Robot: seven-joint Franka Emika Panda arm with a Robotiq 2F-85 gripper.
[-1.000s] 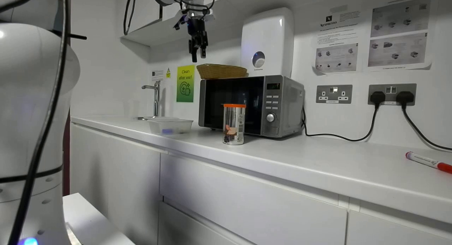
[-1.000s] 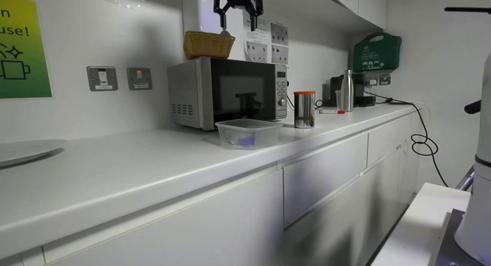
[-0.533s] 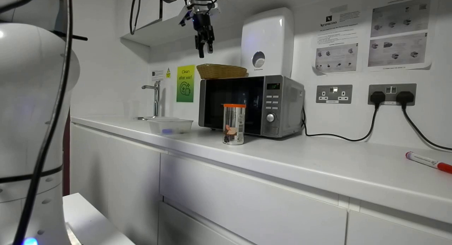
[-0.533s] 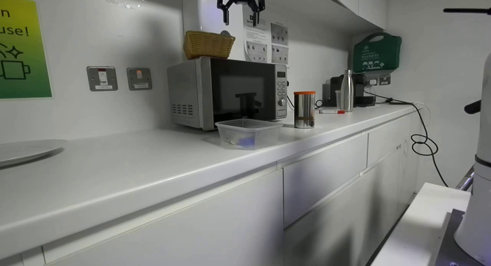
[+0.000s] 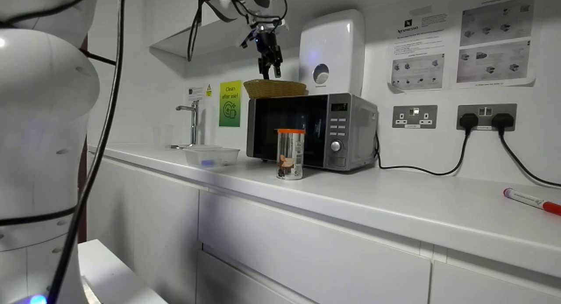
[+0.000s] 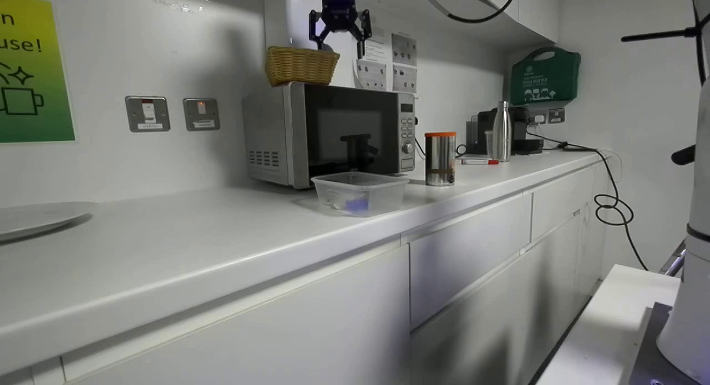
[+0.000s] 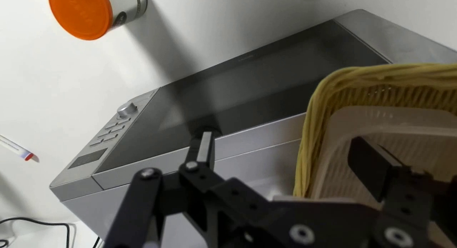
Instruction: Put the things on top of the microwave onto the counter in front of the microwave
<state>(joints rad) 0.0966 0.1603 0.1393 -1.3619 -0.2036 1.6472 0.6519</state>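
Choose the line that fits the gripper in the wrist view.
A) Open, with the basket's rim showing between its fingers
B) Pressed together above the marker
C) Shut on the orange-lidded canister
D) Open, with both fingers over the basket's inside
A: the gripper stands open, one of its fingers seen against the microwave, the other against the inside of the wicker basket.
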